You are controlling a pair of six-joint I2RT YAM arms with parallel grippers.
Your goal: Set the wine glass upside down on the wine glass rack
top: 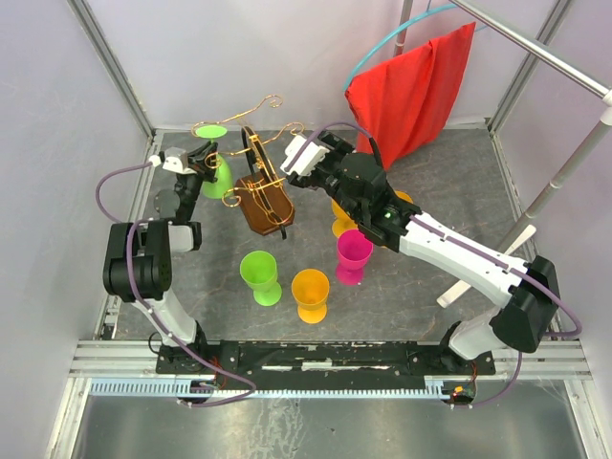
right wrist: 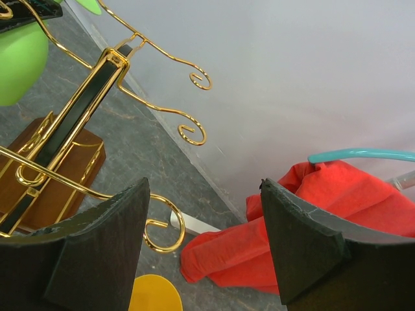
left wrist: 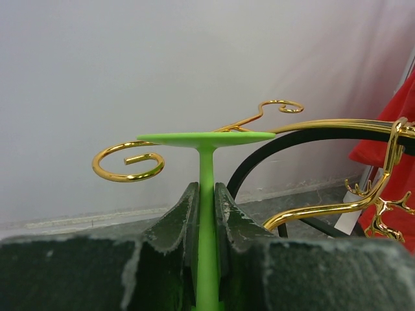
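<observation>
The left gripper (left wrist: 206,194) has its jaws clamped on the thin stem of the green wine glass (left wrist: 206,137). The glass is upside down, its flat foot at 12 o'clock above the fingers and its bowl below them. The foot sits level with a gold wire arm of the wine glass rack (top: 266,206), with a curled scroll at its 9 o'clock. Whether the foot rests on the wire cannot be told.

The right gripper (right wrist: 204,246) has its jaws wide apart and holds nothing. One gold scroll shows in the gap close to the left pad, unpinched. In the top view this gripper hovers at about 1 o'clock from the rack's brown base, and the held glass is at about 10 o'clock.

On the table (top: 421,287), near the arm bases, stand a green cup (top: 259,277), an orange cup (top: 311,294) and a pink cup (top: 353,256). A red cloth (top: 416,91) hangs at the far right.
</observation>
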